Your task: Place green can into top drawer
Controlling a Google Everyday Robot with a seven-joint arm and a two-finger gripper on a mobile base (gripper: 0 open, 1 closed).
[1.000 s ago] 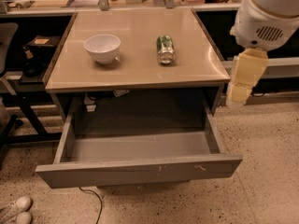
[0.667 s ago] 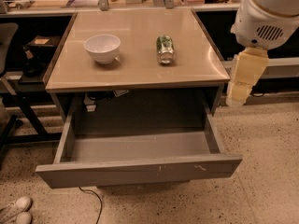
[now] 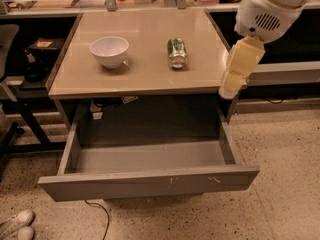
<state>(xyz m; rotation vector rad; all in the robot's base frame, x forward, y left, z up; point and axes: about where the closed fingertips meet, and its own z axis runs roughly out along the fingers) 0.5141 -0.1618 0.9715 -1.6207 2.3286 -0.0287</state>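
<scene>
Fingers [image 3: 231, 86], spread wide and empty, hang beside the desk [image 3: 150, 79]'s right edge, the open top drawer [image 3: 150, 181] below-left of them and the green can [image 3: 176, 52] on its side beyond-left, where a glancing touch could roll it away.

Can [image 3: 177, 52] on table [image 3: 150, 79] right of bowl [image 3: 109, 51]; tool [image 3: 232, 87] beside table's right edge.

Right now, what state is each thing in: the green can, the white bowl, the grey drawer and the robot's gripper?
Small green drink can: lying on its side on the beige tabletop.
Round white bowl: upright, looks empty.
Wide grey metal top drawer: pulled open, nothing visible inside.
Robot's gripper: hanging at the tabletop's right edge in the camera view, apart from the can.
</scene>
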